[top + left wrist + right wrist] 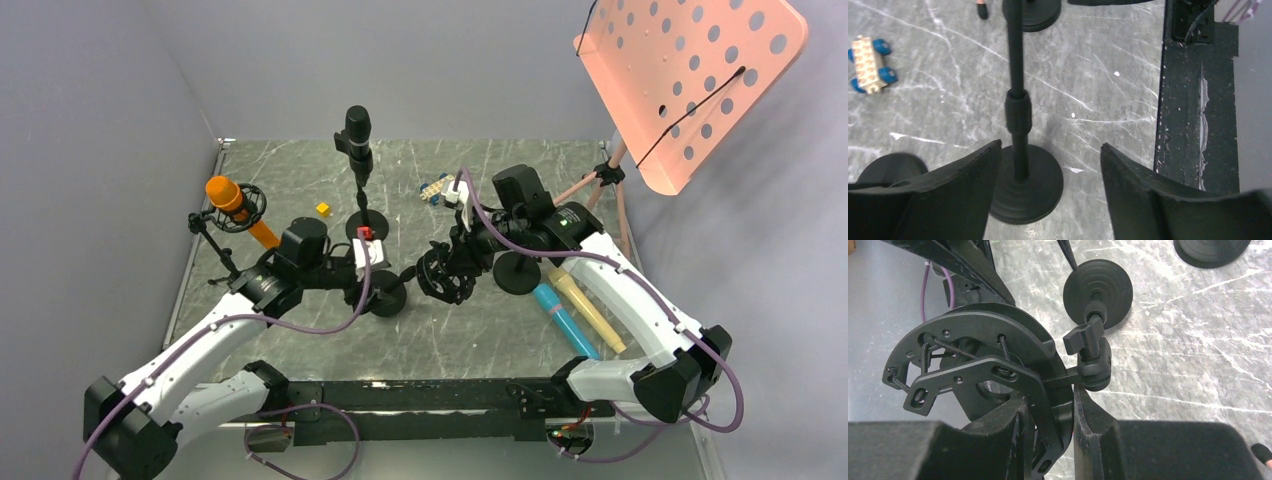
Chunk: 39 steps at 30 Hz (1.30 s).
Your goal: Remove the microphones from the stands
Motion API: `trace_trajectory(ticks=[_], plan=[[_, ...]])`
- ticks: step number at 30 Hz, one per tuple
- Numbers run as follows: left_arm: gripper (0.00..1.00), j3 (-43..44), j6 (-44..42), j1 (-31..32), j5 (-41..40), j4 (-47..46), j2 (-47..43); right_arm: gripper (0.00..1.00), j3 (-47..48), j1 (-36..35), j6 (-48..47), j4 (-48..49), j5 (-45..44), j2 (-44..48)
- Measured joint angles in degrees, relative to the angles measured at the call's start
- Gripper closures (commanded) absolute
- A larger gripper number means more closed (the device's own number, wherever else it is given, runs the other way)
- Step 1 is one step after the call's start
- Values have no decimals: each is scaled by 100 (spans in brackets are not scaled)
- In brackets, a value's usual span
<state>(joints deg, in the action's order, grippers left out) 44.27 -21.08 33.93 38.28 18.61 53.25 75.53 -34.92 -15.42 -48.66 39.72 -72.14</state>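
Observation:
A black microphone (357, 133) stands upright on a thin stand (366, 226) at the back centre. An orange microphone (227, 195) sits in a shock mount on a stand at the left. My right gripper (462, 262) is shut on the rim of an empty black shock mount (983, 372), which tops a short stand with a round base (1098, 290). My left gripper (1050, 170) is open and empty. It is at that stand's pole (1016, 100), well above the base (1038, 192), close to the left finger. The base also shows in the top view (387, 298).
Blue (563, 318) and yellow (590, 305) microphones lie on the table under my right arm. Another round base (517, 272) stands there. A wheeled block toy (869, 65) and a small yellow cube (323, 209) lie further back. A pink music stand (690, 80) rises at the back right.

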Motion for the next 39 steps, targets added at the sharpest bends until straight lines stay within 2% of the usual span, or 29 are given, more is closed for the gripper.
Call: trace_trajectory(ticks=[2,8,14,19,23,25,28,30,32,33,36,39], plan=[[35,35,2,50,164,-55,264,100,-81,0,2,101,11,0],[34,57,181,195,501,-350,944,100,-146,-11,4,216,92,7],[41,-380,354,271,48,-1204,1010,100,-249,-4,31,282,72,15],[37,-461,334,297,-372,-1746,1152,100,-258,-4,109,293,87,-4],[36,-479,275,308,-391,-2083,1283,100,-258,-22,173,330,286,-96],[46,-476,234,308,-229,-2135,1381,100,-258,-31,175,328,330,-160],[68,-448,118,315,125,-2044,1585,100,-258,-33,188,326,378,-245],[73,-369,-37,315,223,-1939,1722,100,-249,-31,238,310,402,-254],[94,-310,-133,302,278,-1836,1762,100,-238,-13,328,313,385,-254],[100,-310,-179,302,284,-1814,1749,100,-236,-2,376,310,385,-254],[100,-380,-122,321,153,-1834,1637,100,-232,11,527,319,389,-256],[100,-553,157,424,-382,-1952,1373,100,-232,55,844,385,396,-280]])
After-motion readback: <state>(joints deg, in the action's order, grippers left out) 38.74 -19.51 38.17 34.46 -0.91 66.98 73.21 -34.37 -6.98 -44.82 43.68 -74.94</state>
